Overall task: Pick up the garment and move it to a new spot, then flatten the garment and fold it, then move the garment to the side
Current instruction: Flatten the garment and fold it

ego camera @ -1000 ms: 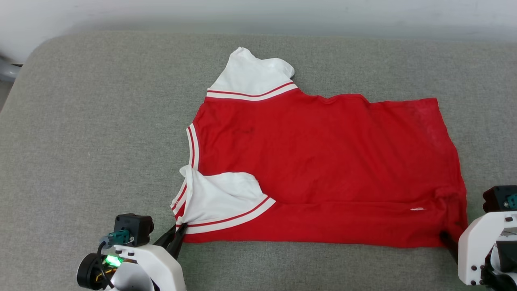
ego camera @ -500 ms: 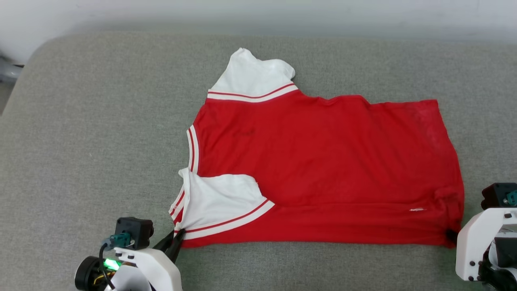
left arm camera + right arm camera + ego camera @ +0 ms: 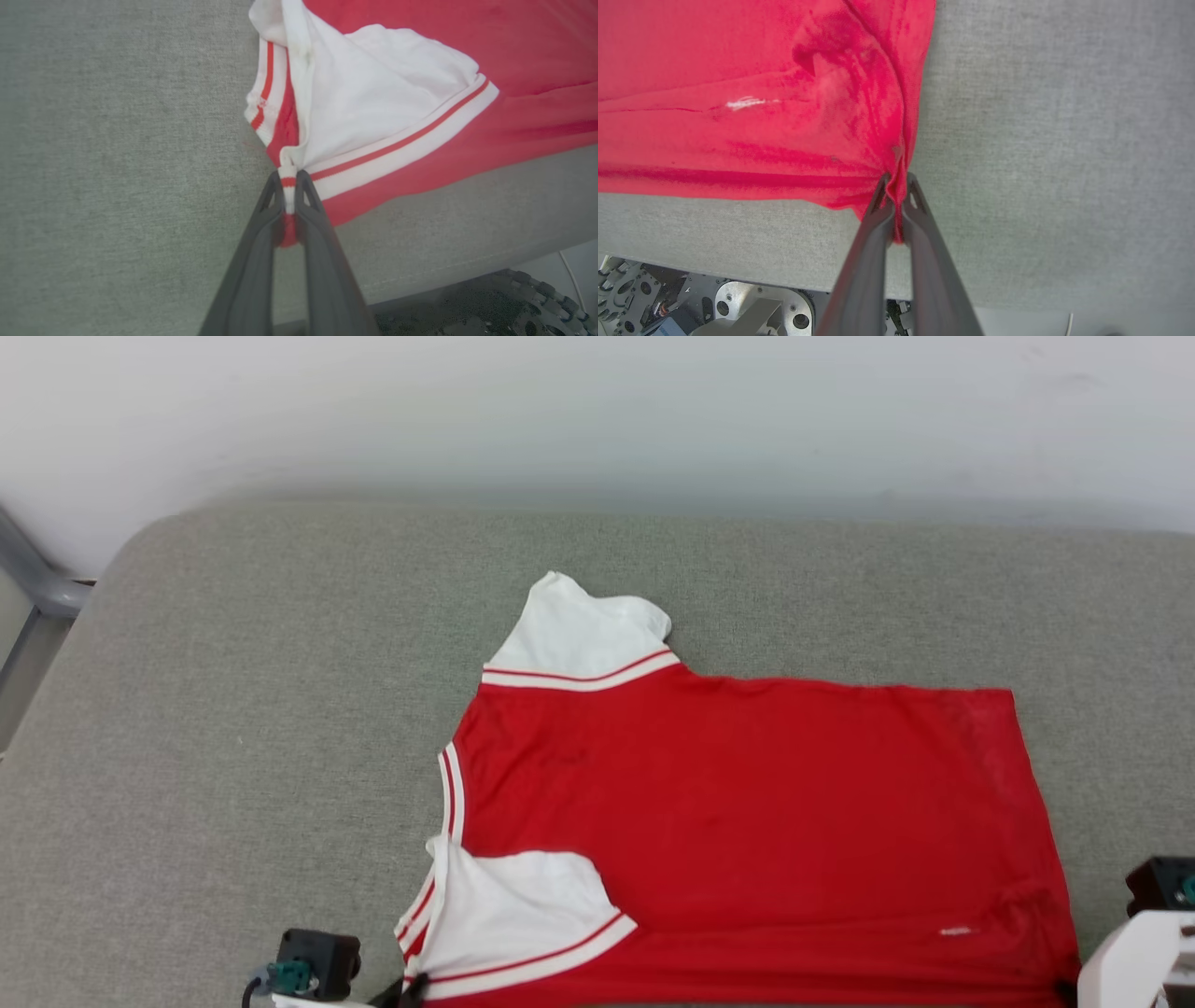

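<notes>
The garment (image 3: 747, 821), a red jersey with white sleeves and red-and-white trim, lies spread on the grey cushion, collar to the left. Its near edge runs along the bottom of the head view. My left gripper (image 3: 289, 179) is shut on the striped trim at the near sleeve corner (image 3: 415, 980). My right gripper (image 3: 896, 182) is shut on a bunched red hem corner of the garment (image 3: 784, 93); in the head view that corner sits at the lower right (image 3: 1060, 985). The near white sleeve (image 3: 373, 112) is folded over the red body.
The grey cushion (image 3: 233, 728) stretches wide to the left and behind the jersey, ending at a pale wall (image 3: 597, 420). Its front edge (image 3: 714, 261) lies just below the garment, with the robot's base (image 3: 738, 312) beneath. A grey rail (image 3: 37, 579) stands at the far left.
The right gripper closed on the hem corner. The head view has tilted up, so the whole scene sits lower; the garment's near edge has been drawn toward the cushion's front and pulled straighter.
</notes>
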You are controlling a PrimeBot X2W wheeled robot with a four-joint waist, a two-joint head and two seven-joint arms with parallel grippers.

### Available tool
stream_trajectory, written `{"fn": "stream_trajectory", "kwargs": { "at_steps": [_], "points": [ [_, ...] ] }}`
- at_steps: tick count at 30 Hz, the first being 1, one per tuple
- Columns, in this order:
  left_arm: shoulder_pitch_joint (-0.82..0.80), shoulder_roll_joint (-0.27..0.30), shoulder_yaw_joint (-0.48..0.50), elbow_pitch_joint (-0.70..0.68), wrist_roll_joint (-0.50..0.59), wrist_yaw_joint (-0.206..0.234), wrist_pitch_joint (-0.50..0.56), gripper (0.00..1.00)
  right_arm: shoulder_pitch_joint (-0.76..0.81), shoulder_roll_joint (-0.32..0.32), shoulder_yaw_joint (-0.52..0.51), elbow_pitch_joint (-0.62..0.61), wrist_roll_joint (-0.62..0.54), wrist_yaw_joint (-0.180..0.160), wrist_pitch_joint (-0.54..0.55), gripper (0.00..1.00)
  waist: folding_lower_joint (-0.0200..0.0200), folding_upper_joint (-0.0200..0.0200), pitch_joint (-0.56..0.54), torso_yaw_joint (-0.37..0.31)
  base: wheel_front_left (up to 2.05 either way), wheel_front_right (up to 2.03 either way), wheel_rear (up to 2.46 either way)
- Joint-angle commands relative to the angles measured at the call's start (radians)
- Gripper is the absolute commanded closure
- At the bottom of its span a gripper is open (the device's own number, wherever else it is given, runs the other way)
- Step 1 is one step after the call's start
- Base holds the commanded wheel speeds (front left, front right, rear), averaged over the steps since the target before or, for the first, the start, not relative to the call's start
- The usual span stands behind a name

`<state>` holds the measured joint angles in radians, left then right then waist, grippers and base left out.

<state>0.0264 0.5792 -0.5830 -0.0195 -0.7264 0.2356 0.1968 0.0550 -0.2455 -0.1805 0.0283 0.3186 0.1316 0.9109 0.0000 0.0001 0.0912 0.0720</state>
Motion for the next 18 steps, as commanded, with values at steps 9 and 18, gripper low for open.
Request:
{"fn": "stream_trajectory", "kwargs": {
  "at_steps": [9,18],
  "points": [
    [0.043,0.000,-0.016,0.001,-0.014,0.004,0.004,1.00,0.098,0.027,-0.040,-0.062,-0.012,-0.002,0.052,1.00,0.0000,-0.0001,-0.005,0.002,0.00,0.00,0.00],
    [0.007,-0.023,-0.025,0.089,-0.026,-0.031,-0.011,1.00,0.067,0.040,-0.015,-0.008,-0.021,-0.002,0.022,1.00,0.0000,-0.0001,0.021,-0.007,0.00,0.00,0.00]
  ]
}}
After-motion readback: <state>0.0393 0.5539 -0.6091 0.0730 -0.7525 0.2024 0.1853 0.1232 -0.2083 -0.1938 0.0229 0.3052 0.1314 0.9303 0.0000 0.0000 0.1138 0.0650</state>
